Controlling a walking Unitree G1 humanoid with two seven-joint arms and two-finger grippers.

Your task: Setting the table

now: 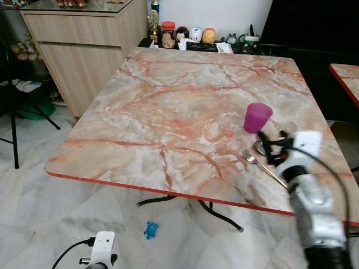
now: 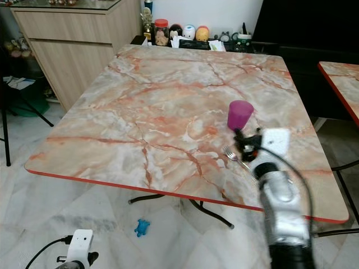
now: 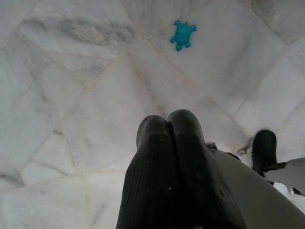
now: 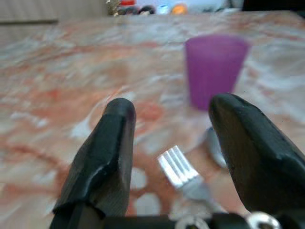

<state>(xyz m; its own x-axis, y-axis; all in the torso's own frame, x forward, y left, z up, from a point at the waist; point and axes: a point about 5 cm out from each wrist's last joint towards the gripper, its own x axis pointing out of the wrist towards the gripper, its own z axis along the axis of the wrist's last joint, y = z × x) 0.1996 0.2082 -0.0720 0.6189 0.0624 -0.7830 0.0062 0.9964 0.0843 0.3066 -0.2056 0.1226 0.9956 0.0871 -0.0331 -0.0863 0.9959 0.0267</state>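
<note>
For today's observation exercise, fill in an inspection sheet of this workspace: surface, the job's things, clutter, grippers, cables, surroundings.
Surface: marble-pattern table with a red edge, mostly bare.
Job's things: purple cup upright near the table's right side; fork lying flat in front of it, tines towards the table's middle; spoon beside the fork, partly hidden.
Clutter: jars and small ornaments on the ledge beyond the far edge.
Grippers: right gripper open, over the fork; left gripper shut, hanging low over the floor.
Cables: black cable along the right arm; another by the left wrist.
Surroundings: wooden cabinet, pale tiled floor, small teal toy under the table.
</note>
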